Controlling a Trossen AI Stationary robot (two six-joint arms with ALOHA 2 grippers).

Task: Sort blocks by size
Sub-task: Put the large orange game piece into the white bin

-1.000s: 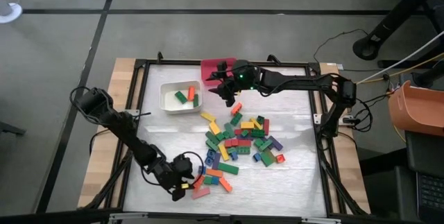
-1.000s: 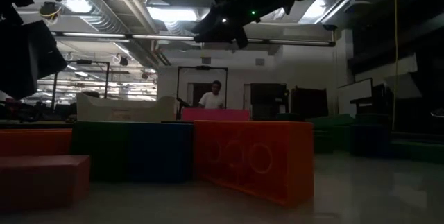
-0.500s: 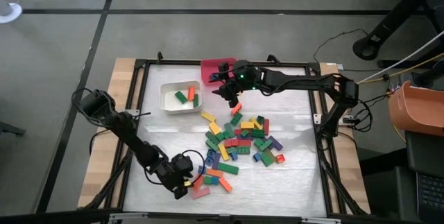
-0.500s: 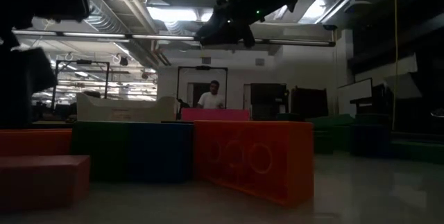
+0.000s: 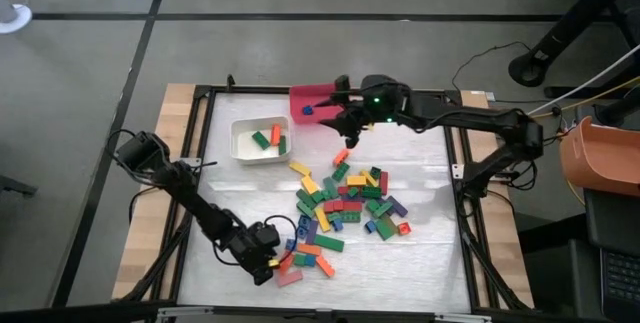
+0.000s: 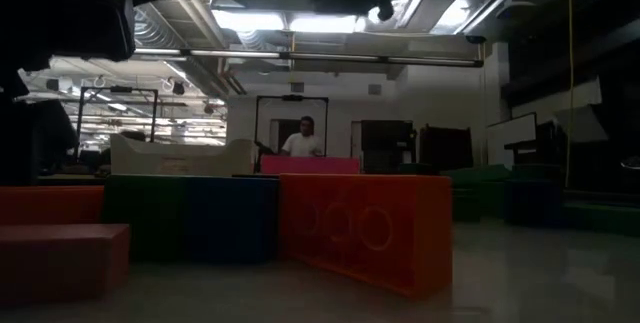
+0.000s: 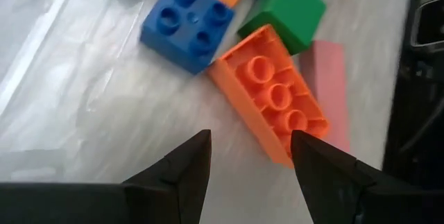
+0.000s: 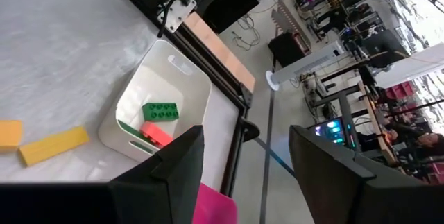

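Observation:
The blocks (image 5: 340,203) lie in a loose pile at mid-table. My left gripper (image 5: 268,263) is low at the pile's near left corner, open. In its wrist view the fingertips (image 7: 251,158) stand just short of a long orange block (image 7: 274,102) lying studs down, beside a blue square block (image 7: 186,12) and a green one (image 7: 284,12). My right gripper (image 5: 345,125) hangs open and high near the red bin (image 5: 318,98), with nothing between its fingers (image 8: 246,158). A small blue block (image 5: 308,110) lies in that bin.
A white bin (image 5: 260,140) at the far left holds green and orange blocks (image 8: 159,111). A pink block (image 7: 326,78) lies flat beside the orange one. A black frame rims the table (image 5: 200,163). A person stands far off in the room (image 6: 303,141).
My right gripper has risen and drawn back toward the table's right edge, staying open, and now leaves the red bin with its blue block uncovered. In the low view it has climbed almost out of the top of the picture.

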